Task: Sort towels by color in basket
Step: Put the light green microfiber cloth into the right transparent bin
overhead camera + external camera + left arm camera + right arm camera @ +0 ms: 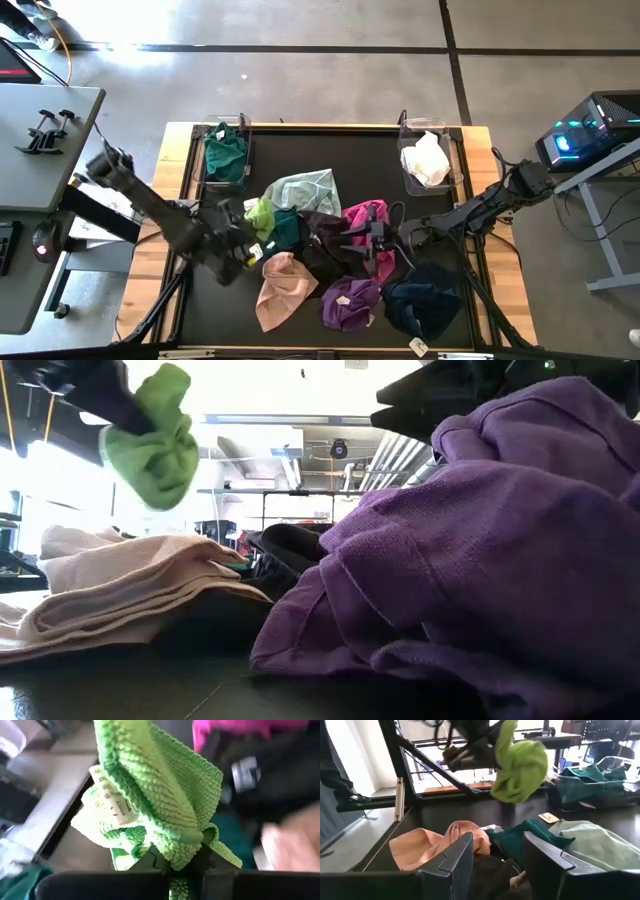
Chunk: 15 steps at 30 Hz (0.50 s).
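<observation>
Pinched tight in the left gripper [180,865] is one lime towel [155,795], held up off the table over the left side of the pile, its white tag [112,795] showing. Fingers of the right gripper [497,855] stand apart, empty, low over the middle of the pile.

Counted from above, seven loose towels lie on the black mat: one pale mint towel [305,190] farthest, one dark green towel [285,230], one black towel [322,250], one magenta towel [365,222] at the centre, and along the near edge one peach-pink towel [285,288], one purple towel [350,302] and one navy towel [425,300].

Two clear bins sit at the far edge: the left bin [245,135] holds a dark green cloth [225,155], the right bin [405,135] a white cloth [428,160].

From table height the purple towel blocks most of the right side.
</observation>
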Tool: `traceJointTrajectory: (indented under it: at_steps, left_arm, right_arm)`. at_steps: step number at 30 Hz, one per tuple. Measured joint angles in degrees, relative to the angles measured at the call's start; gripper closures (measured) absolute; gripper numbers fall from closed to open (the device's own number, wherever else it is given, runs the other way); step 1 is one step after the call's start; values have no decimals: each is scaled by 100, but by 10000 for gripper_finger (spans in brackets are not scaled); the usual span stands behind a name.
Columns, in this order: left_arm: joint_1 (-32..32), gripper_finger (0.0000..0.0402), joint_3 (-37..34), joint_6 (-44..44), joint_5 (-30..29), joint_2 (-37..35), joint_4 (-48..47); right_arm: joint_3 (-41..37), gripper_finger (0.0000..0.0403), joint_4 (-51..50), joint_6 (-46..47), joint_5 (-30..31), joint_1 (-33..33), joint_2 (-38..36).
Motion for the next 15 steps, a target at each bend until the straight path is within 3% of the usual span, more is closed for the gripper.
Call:
traceJointTrajectory:
  at_steps: [3,7,11,15]
  left_arm:
    - [181,395,-813,1140,205,-732,1852]
    - [592,394,-2027,2945,1255,-1267,5081]
    - [1156,394,-3001,4009,2448,-1210,7993]
    - [1695,394,-3459,4371,3241,-884,9643]
  right_arm:
    - [0,244,0,-159,-5,-64,0]
    - [1,244,28,-503,-5,-189,0]
    - [233,220,75,-695,-228,-327,32]
    - [756,168,68,-1211,-447,-408,294]
